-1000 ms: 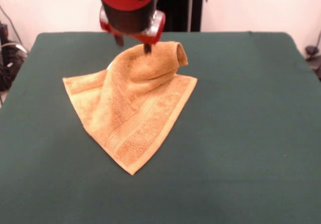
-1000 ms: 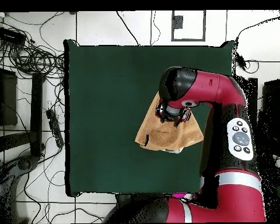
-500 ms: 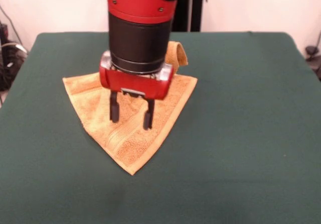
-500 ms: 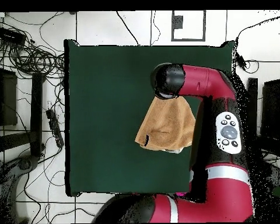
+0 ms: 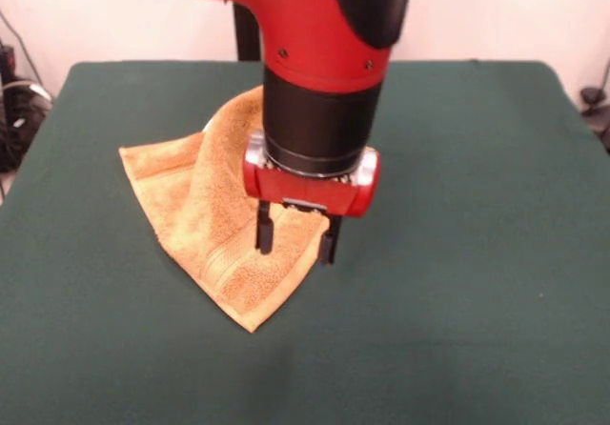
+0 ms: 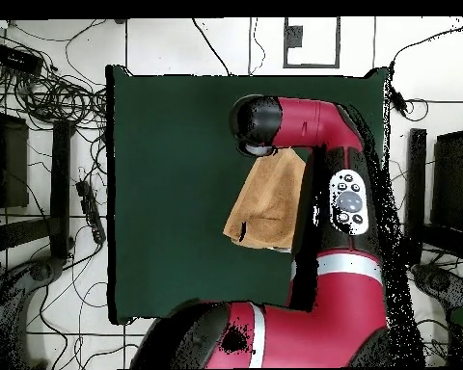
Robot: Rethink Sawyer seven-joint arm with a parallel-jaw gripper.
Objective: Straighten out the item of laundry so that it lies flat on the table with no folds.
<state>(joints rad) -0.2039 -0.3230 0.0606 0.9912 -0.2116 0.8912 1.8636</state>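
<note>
We see the table, covered in dark green cloth, filling most of the front view, and in the overhead view it shows as a green rectangle ringed by cables on the floor. The red and black arm reaches in from the top left of the front view and turns straight down over the table's middle; from overhead, it bends across the table's right half.

The orange-tan terry towel lies left of centre in the front view, still rumpled: one part rises in a fold behind the arm, while the near corner points toward the camera and lies flat, showing a woven border band. From overhead the towel sits partly under the arm.

The claw hangs over the towel's right edge with its two dark fingers spread apart and nothing between them. We think the tips are well above the cloth, though the exact height is hard to judge.
</note>
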